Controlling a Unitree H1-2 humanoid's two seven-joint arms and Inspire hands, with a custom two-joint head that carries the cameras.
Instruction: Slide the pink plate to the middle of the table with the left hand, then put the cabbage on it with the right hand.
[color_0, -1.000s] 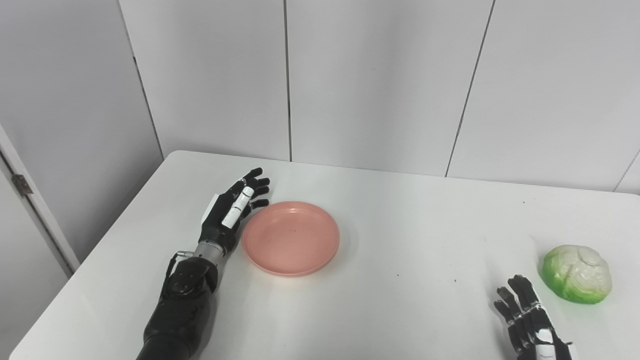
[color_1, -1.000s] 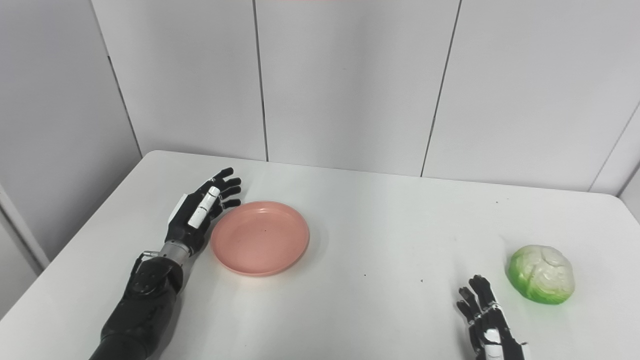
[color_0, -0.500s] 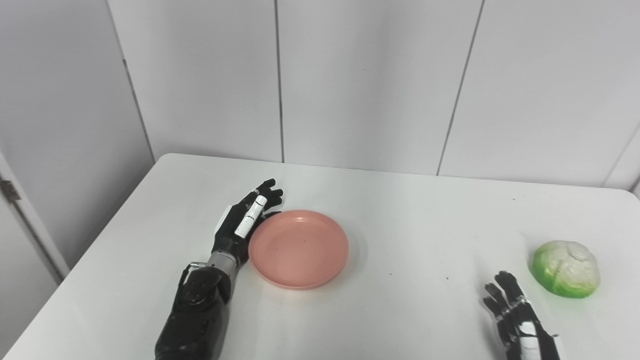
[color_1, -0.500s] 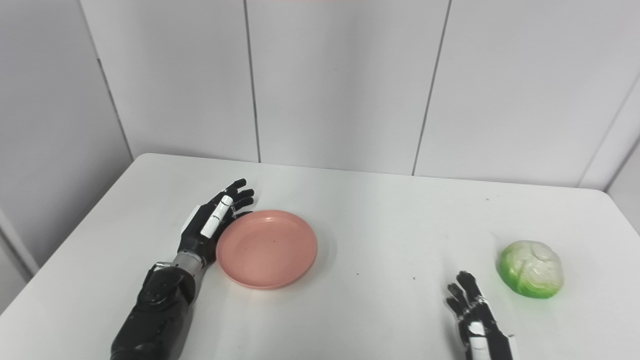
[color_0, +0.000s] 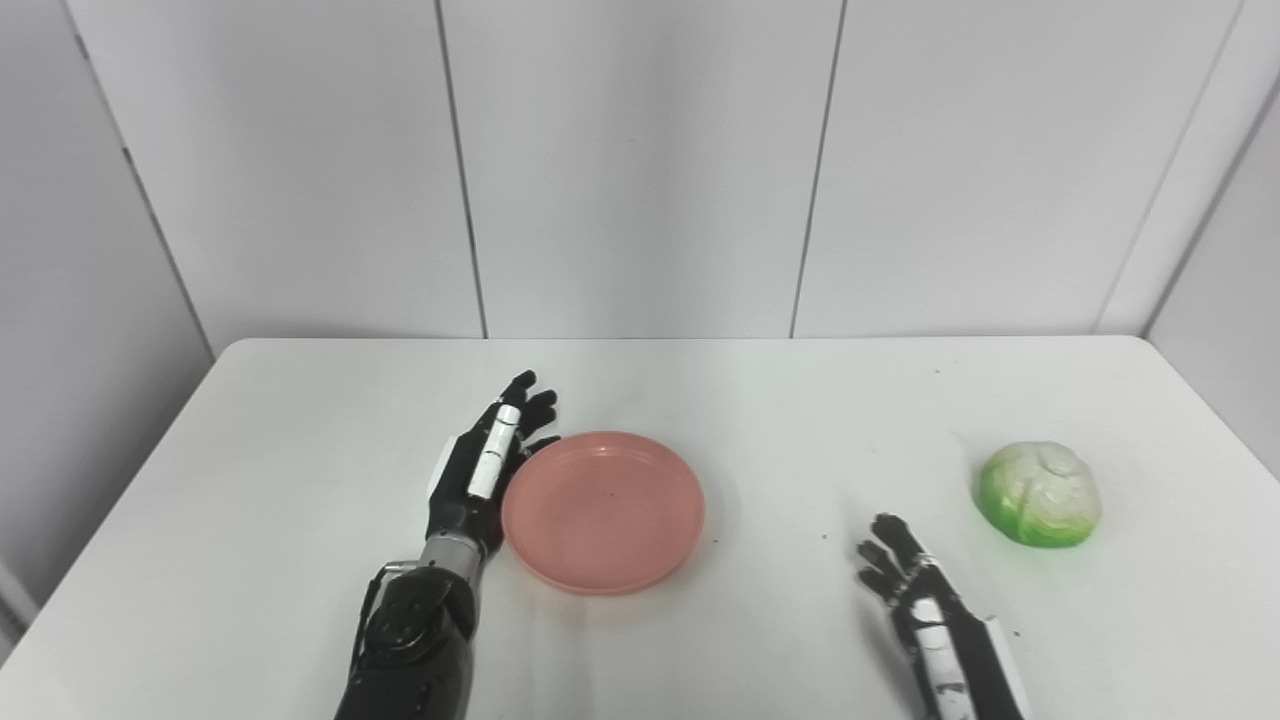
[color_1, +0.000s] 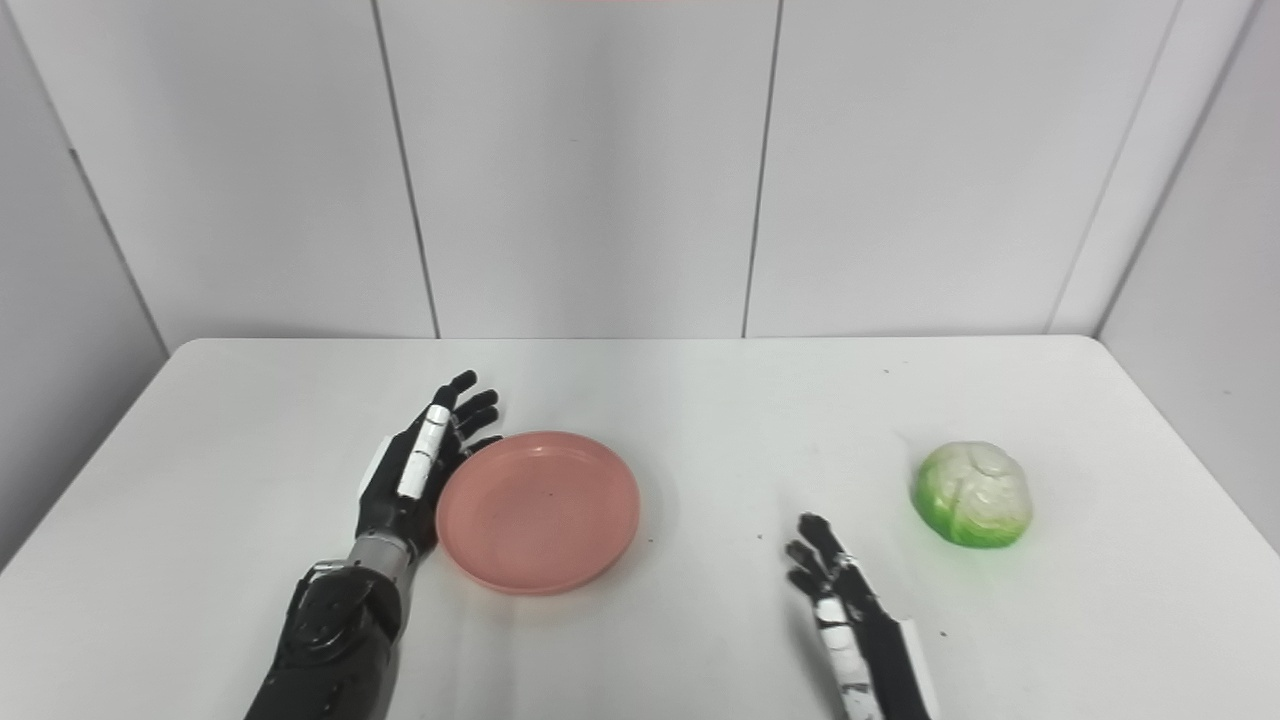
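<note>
The white table (color_0: 300, 480) fills the lower half of both views, and behind it stands a wall of pale grey panels (color_0: 640, 170) with thin vertical seams. I take the pink plate (color_0: 603, 511) as the landmark: it lies flat on the table, a little left of the middle of the tabletop, and there is nothing on it. The left arm (color_0: 410, 640) is black and comes up from the bottom edge just left of the plate, near its front-left side. The left hand (color_0: 484, 472) stands on its edge directly at the left side of the plate, palm turned toward it, with the fingers stretched out and a little apart, pointing away from the robot; it holds nothing. The hand seems to touch the plate's left rim, but I cannot tell for sure if there is contact or only a very thin gap. The right hand (color_0: 925, 615) is well to the right of the plate and nearer to the robot, low over the table, with its fingers spread and extended; it also holds nothing. The cabbage (color_0: 1039, 481) is the smallest thing here, a rounded head that is white on top and green around the bottom. It sits on the table far to the right of the plate, apart from the right hand and beyond it.
</note>
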